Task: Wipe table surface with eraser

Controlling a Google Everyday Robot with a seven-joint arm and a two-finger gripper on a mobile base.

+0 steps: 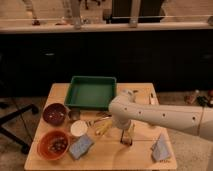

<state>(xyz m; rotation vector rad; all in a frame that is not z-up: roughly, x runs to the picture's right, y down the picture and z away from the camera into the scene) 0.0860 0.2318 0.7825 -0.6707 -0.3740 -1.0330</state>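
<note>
**Claw above counter, grip state unclear**

Camera view: white arm comes in from the right edge, bends, and drops the claw straight down onto the light wooden counter, near the front centre. Claw grip state: cannot tell, everything at the tip blurs together.

Relative to the claw:
- Behind it, toward the far edge: green tray, partly covered at its right corner by the arm's elbow.
- Just left: a yellowish object lying flat, type unclear.
- Further left: small white cup, seen from above.
- Left and nearer the front: pale blue-grey pad, lying tilted.
- Far left front: orange-red bowl with dark contents.
- Far left, behind that: dark maroon bowl.
- Right front, well apart: second blue-grey pad near the counter's right corner.

Small items near the far right edge, too unclear to name.
</note>
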